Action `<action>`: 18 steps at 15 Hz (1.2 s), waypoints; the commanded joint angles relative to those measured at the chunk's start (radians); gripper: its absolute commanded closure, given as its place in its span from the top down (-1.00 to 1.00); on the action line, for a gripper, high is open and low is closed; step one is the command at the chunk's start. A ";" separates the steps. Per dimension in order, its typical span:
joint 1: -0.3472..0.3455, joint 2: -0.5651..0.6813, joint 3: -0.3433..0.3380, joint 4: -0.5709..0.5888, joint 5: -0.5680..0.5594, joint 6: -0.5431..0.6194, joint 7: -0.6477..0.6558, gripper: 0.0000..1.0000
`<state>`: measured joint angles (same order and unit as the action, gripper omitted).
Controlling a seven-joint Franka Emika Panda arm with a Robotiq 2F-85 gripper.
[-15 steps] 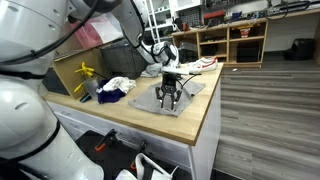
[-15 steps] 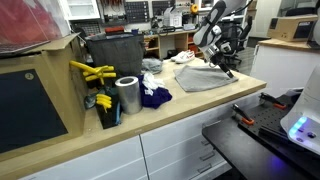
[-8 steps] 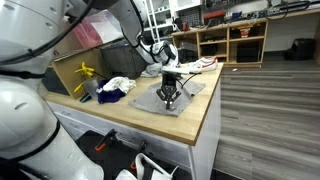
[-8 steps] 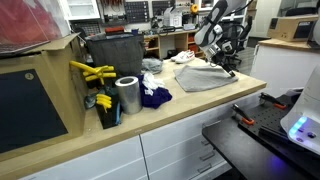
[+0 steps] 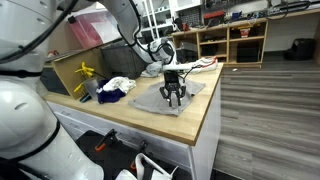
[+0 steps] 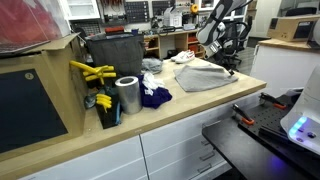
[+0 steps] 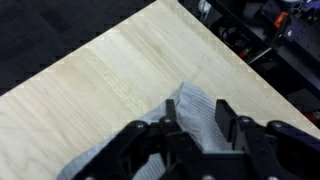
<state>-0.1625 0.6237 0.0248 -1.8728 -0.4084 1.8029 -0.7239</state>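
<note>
A grey ribbed cloth [image 5: 150, 101] lies spread on the wooden countertop [image 5: 195, 115]; it also shows in an exterior view [image 6: 200, 76]. My gripper [image 5: 174, 99] points down over the cloth's edge, near the counter's end [image 6: 222, 63]. In the wrist view the two fingers [image 7: 198, 120] are about half open above the grey cloth [image 7: 193, 103], which lies loose below them. The cloth's tip lies on the bare wood just beyond the fingers.
A dark blue cloth [image 6: 155, 97] and a white cloth [image 6: 152, 66] lie further along the counter. A metal can [image 6: 127, 95], yellow tools [image 6: 90, 72] and a black bin [image 6: 112, 52] stand beside them. The counter edge [image 5: 212, 120] drops to the floor; wooden shelves [image 5: 230, 40] stand behind.
The gripper has shifted slightly sideways along the cloth's edge, and its fingers have narrowed above the cloth. The rest of the counter is unchanged.
</note>
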 commanded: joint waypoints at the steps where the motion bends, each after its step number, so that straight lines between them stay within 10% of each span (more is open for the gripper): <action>1: 0.001 -0.061 -0.020 -0.083 -0.042 0.097 -0.032 0.56; 5: -0.001 -0.072 -0.029 -0.130 -0.046 0.138 -0.051 1.00; 6: 0.000 -0.074 -0.030 -0.140 -0.041 0.137 -0.052 0.30; 8: 0.002 -0.081 -0.029 -0.157 -0.031 0.125 -0.050 0.36; 18: 0.003 -0.094 -0.022 -0.172 -0.011 0.125 -0.046 -1.00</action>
<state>-0.1632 0.5761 0.0035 -2.0146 -0.4363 1.9127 -0.7532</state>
